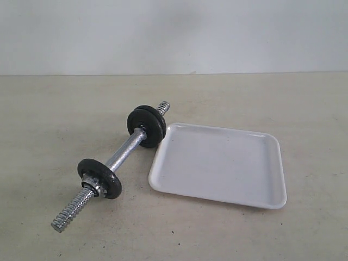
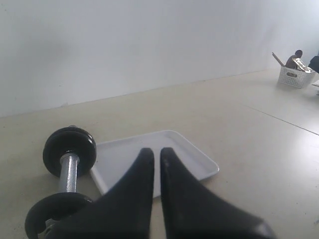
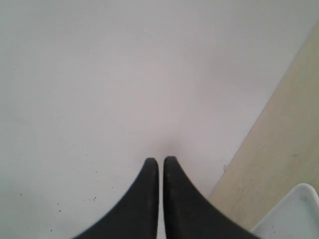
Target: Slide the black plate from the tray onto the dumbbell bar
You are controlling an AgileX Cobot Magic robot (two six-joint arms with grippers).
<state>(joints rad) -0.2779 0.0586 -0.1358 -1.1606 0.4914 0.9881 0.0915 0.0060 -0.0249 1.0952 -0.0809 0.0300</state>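
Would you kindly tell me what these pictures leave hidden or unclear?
Exterior view: neither arm is in frame.
Left wrist view: left pincer covers the dumbbell bar's nearer end; distant basket's contents too small.
Right wrist view: only the tray's corner shows, cut by the edge.

The dumbbell bar (image 1: 124, 152) lies slantwise on the table (image 1: 65, 109), to the left of the tray (image 1: 217, 163). The plate (image 1: 147, 126) sits on the bar near its far end, just beside the tray's far left corner. A second disc (image 1: 100, 178) sits on the bar towards the front end, with a nut (image 1: 89, 187) against its front side.
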